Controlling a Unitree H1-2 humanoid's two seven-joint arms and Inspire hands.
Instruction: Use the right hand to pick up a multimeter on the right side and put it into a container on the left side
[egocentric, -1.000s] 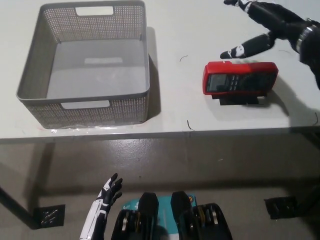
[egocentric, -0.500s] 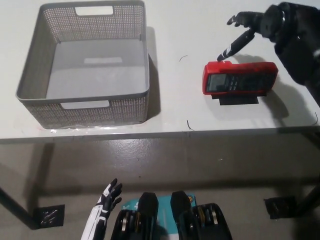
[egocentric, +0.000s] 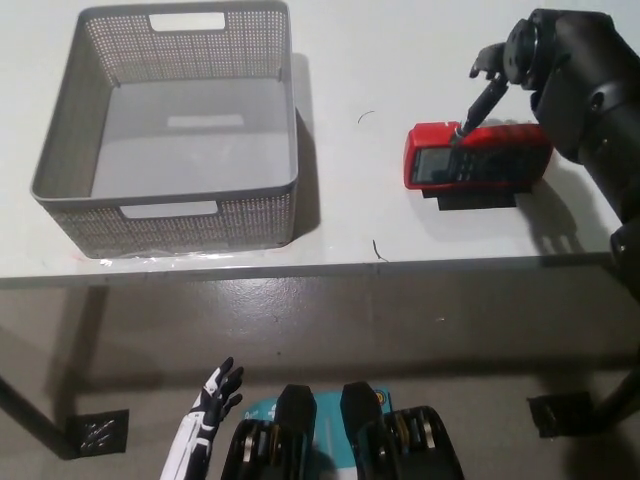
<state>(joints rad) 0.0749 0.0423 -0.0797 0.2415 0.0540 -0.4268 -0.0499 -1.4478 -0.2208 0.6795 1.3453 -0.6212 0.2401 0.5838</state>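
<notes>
I see a white tabletop (egocentric: 350, 60) filling the upper part of my view, with a few small dark marks (egocentric: 378, 250) near its front edge. Below the edge is a grey-brown floor (egocentric: 400, 330), and dark table feet rest on it at the lower left (egocentric: 98, 432) and lower right (egocentric: 560, 413).

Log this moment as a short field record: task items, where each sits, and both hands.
multimeter: red multimeter, standing on its long side on the white table, right side, display facing the table's front edge
container: grey mesh basket, left side of the table, nothing in it
right hand: black right hand above the multimeter's far edge, one finger reaching down to its top; not gripping it
left hand: white left hand hanging low at lower left, below the table edge, fingers apart
task state: multimeter not yet picked up
</notes>
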